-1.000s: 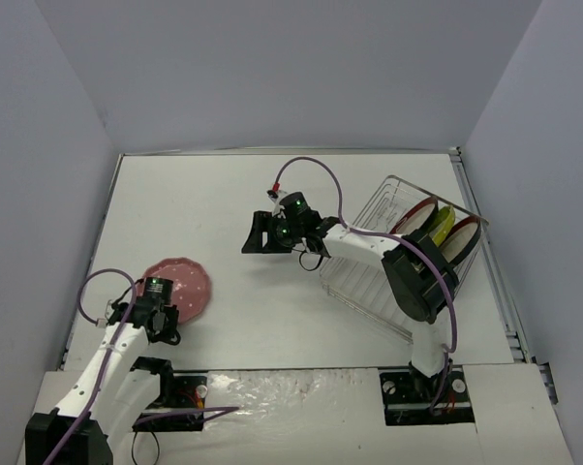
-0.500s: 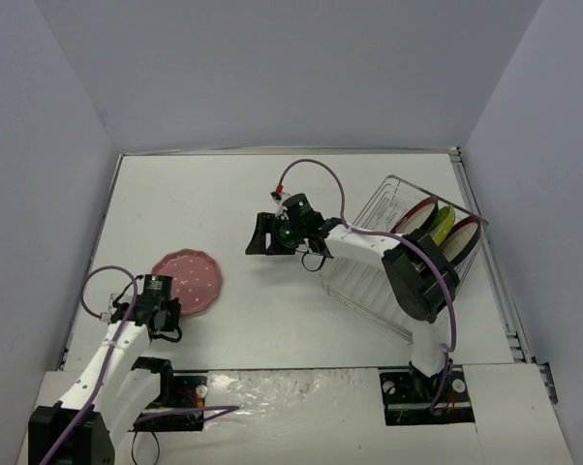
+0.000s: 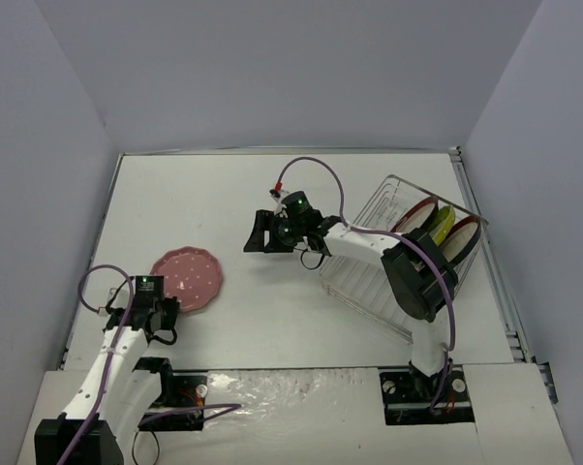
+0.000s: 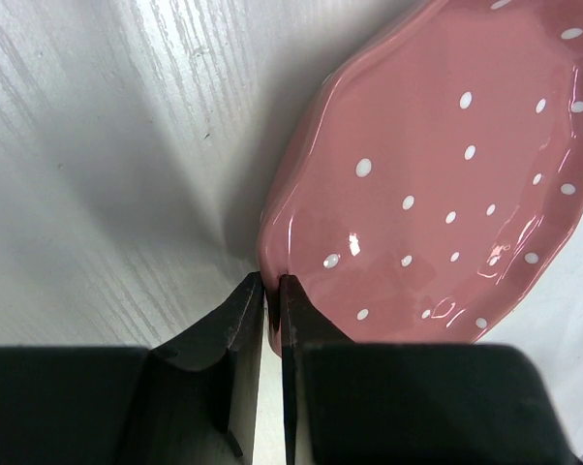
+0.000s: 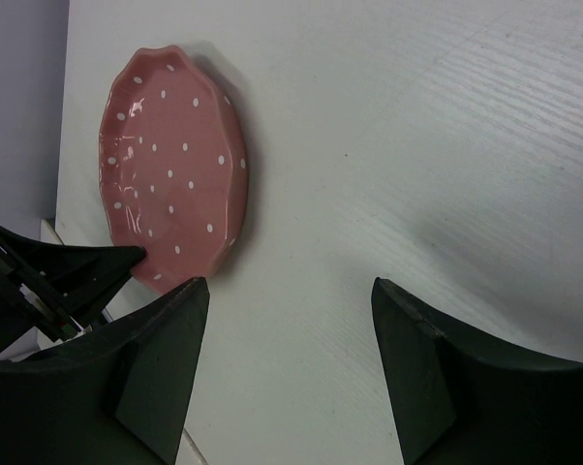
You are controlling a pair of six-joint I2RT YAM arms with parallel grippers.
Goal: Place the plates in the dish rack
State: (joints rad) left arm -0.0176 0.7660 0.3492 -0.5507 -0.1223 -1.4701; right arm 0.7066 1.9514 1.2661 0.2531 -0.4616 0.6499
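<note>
The pink plate (image 3: 187,278), scalloped with white dots, is at the table's near left. My left gripper (image 3: 165,311) is shut on its near rim; in the left wrist view the fingertips (image 4: 254,291) pinch the edge of the pink plate (image 4: 446,174), which casts a shadow as if raised off the table. My right gripper (image 3: 256,233) hangs open over mid-table, facing the pink plate (image 5: 170,179) with nothing between its fingers (image 5: 290,283). The dish rack (image 3: 369,209) at the right holds two dark-red-rimmed plates (image 3: 414,215) (image 3: 464,238) and a yellow-green plate (image 3: 441,225), all on edge.
Grey walls close in the white table on the left, far and right sides. The right arm's body (image 3: 417,276) reaches over the dish rack's near part. A purple cable (image 3: 316,170) loops above the right wrist.
My left gripper has closed on the pink plate's rim and stayed roughly where it was. The plate has shifted slightly right and away. The right gripper has barely moved.
</note>
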